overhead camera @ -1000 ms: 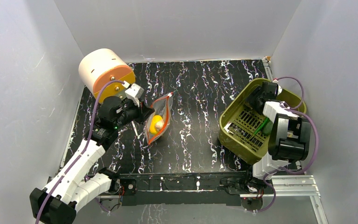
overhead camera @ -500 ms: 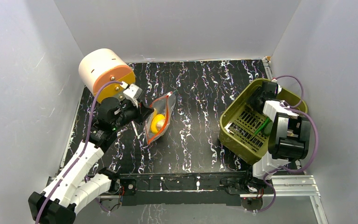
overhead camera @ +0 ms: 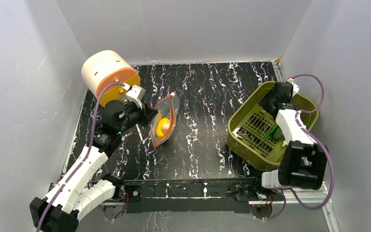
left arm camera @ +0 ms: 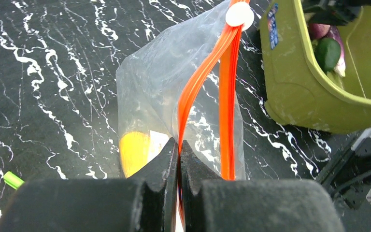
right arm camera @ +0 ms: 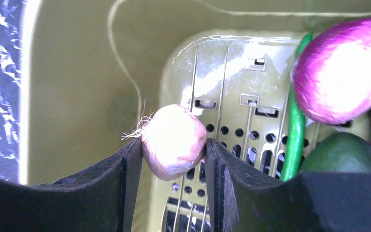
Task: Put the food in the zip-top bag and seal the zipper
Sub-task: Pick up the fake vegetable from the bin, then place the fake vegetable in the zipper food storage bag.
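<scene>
1. The left fingers (left arm camera: pixel 171 164) are clenched on one lip of the zipper (left arm camera: pixel 203 72), low in the left wrist view. The other orange-red lip bows away beside it, so the mouth of the zip-top bag (overhead camera: pixel 164 123) gapes. Holding one lip up looks meant to keep the opening ready for more food.
2. The bag sits left of centre in the top view, standing on the counter (overhead camera: pixel 207 96). The yellow lemon (left arm camera: pixel 134 152) already lies inside it, at the bottom.
3. The right fingers (right arm camera: pixel 128 179) are inside the olive basket (overhead camera: pixel 244 123), at the right of the top view. They grasp the small beige lump (right arm camera: pixel 174 147), which touches both fingers. It seems to be the next piece for the bag.
4. The rest of the food waits in the basket, at the right of the right wrist view: the pink-purple round piece (right arm camera: pixel 340 72), a green piece (right arm camera: pixel 343 154) below it and a thin green stalk (right arm camera: pixel 294 130) between them and the lump.
5. In the way: the basket wall must be cleared on lifting, and the bag mouth is narrow and soft.
6. A white slider (left arm camera: pixel 239 15) sits at the far end of the zipper, at the top of the left wrist view.
7. A cream and orange drum (overhead camera: pixel 108 75) stands at upper left, just behind the left arm.
</scene>
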Robot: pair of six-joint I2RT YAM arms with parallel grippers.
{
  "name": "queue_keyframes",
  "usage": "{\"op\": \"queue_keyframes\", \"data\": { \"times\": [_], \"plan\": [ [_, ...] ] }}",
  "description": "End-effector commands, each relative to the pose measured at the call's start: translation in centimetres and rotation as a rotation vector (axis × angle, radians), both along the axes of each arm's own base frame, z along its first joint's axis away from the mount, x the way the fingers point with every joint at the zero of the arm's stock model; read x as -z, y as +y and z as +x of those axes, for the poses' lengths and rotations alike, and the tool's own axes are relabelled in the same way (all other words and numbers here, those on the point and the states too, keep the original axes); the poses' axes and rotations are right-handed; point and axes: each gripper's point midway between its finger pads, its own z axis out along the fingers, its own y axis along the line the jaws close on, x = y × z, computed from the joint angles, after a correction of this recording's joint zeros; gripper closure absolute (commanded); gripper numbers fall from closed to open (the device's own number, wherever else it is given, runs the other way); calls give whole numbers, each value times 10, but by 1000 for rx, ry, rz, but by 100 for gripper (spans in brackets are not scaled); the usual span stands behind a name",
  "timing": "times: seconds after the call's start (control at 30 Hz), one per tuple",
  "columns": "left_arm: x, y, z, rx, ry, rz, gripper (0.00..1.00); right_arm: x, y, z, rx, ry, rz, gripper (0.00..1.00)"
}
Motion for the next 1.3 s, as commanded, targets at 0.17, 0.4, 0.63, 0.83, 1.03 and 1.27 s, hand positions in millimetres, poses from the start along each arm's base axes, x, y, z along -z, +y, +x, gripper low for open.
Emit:
{"op": "queue_keyframes", "data": {
  "times": [0.17,0.4,0.63,0.83,1.03,1.27],
  "plan": [
    [-35,34,49,-312,-6,58,100,-84,17,-26,-6,-148,-36,59],
    [-31,14,46,-239,42,-16,100,-159,61,-40,-120,-280,-23,59],
    [-15,-7,44,-169,122,-98,100,-191,125,-57,-285,-360,89,59],
    [-15,-22,47,-130,160,-160,100,-171,169,-57,-469,-306,137,59],
    [-7,-28,57,-119,187,-143,100,-167,241,-58,-679,-326,220,58],
    [-10,-25,59,-114,136,-109,100,-192,332,-71,-938,-370,248,56]
  ]
}}
